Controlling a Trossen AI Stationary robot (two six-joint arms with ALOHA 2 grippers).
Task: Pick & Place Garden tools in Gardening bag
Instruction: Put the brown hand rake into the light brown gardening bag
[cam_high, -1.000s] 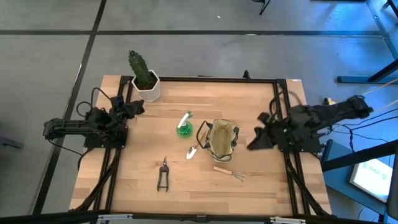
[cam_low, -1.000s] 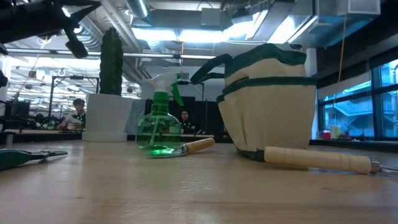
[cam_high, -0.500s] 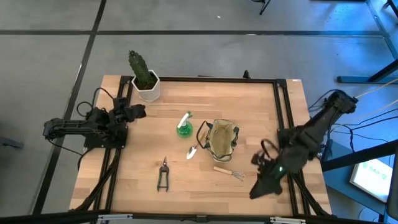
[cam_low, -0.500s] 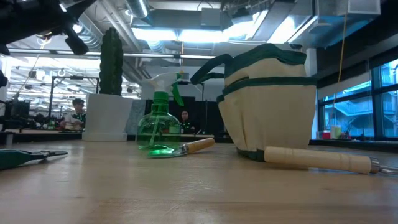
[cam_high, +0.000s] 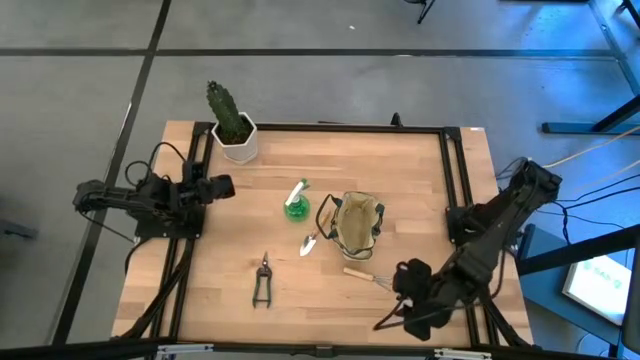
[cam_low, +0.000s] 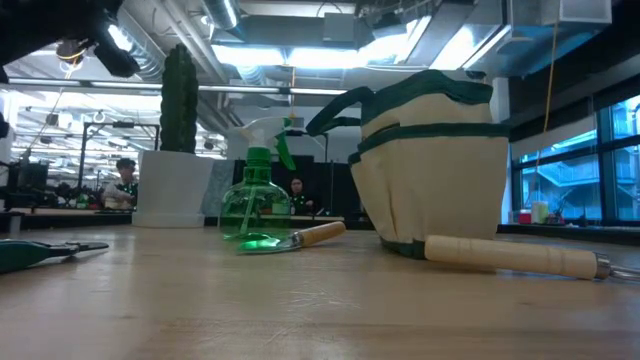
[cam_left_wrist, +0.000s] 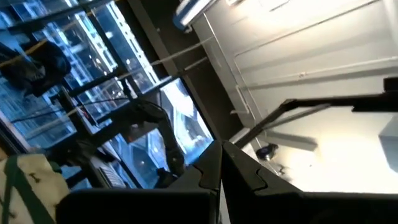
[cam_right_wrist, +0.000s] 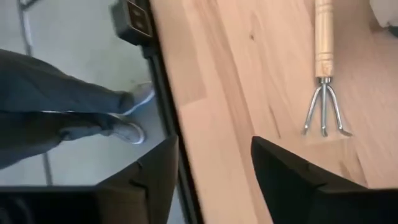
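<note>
The khaki gardening bag (cam_high: 357, 224) stands upright on its base at the table's middle; it also shows in the low view (cam_low: 435, 165). The green spray bottle (cam_high: 296, 205) stands left of it. The trowel (cam_high: 313, 241), the black shears (cam_high: 262, 281) and the hand rake (cam_high: 368, 277) lie flat on the table. My right gripper (cam_high: 385, 320) is open and empty near the table's front edge, just nearer than the rake's tines (cam_right_wrist: 323, 118). My left gripper (cam_high: 228, 185) is shut and empty, raised at the table's left.
A cactus in a white pot (cam_high: 232, 125) stands at the far left corner. In the right wrist view, a person's legs and shoes (cam_right_wrist: 93, 118) show on the floor beyond the table's edge. Bare wood lies at the table's front left and far right.
My right gripper has come down and toward the near edge from right of the bag, and now sits at the front right, close to the rake. My left gripper has shifted slightly. The tools and the bag have not moved.
</note>
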